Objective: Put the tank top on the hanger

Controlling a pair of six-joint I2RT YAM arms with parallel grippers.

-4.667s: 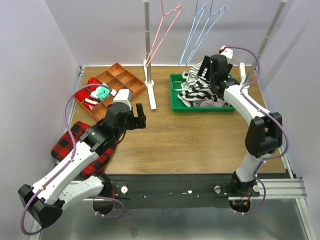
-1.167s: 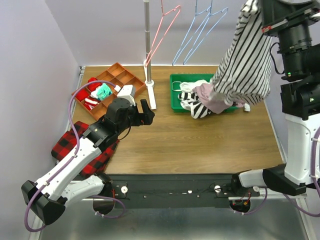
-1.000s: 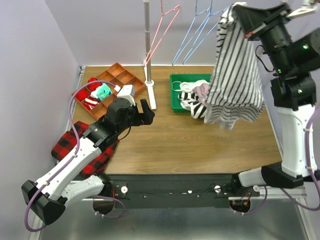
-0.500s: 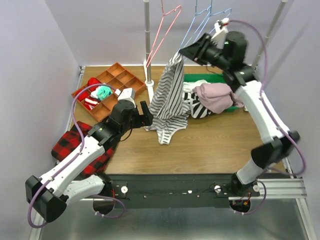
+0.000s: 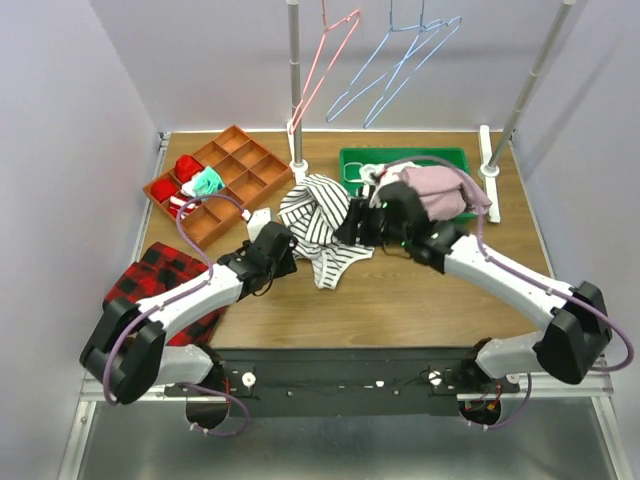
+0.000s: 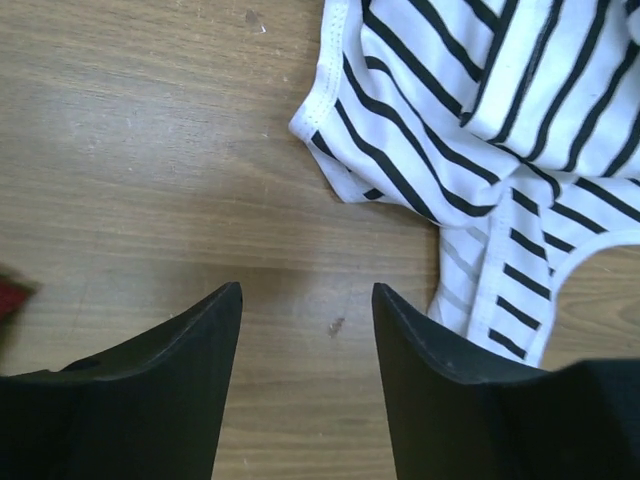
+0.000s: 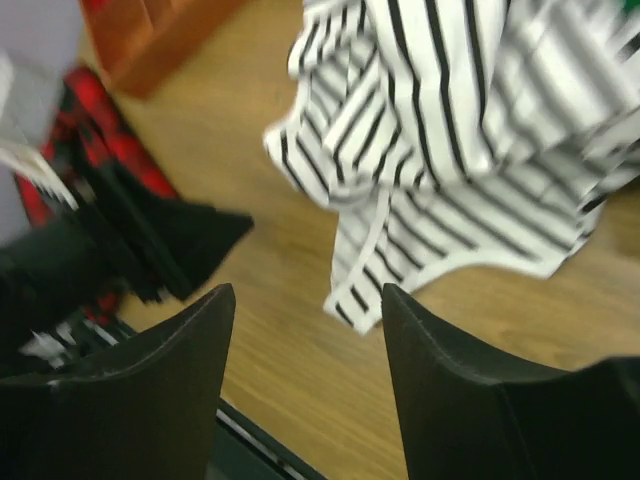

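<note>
Lying in a loose crumpled heap on the wooden counter (image 5: 400,290), the tank top (image 5: 312,215) sits near the middle, just in front of the base of the metal pole (image 5: 293,70). My right end effector (image 7: 307,295) hovers well above the counter, just beside the heap, fingers spread and released, with nothing between them. My left end effector (image 6: 307,295) is also released. Its gap is over bare wood, and one finger is just beside the top's hemmed edge, though I cannot tell whether it touches.

The hanger (image 5: 325,65) hangs up at the back beside the pole, bare, well apart from the cloth. The light blue hangers (image 5: 400,60) hang to its right.

Behind my right arm, a green tray (image 5: 400,158) holds a mauve-pink garment (image 5: 440,190). At the back left stands an orange divided tray (image 5: 225,180) with small red and teal items in some compartments. A red-and-black plaid cloth (image 5: 150,285) drapes over the counter's left near corner. Pale lilac walls (image 5: 60,120) close in the counter on three sides.

Half a second ago my right end effector was raised near the hangers, already open as the top hung beside the pole. Now the top is on the counter. My left arm has come down.
</note>
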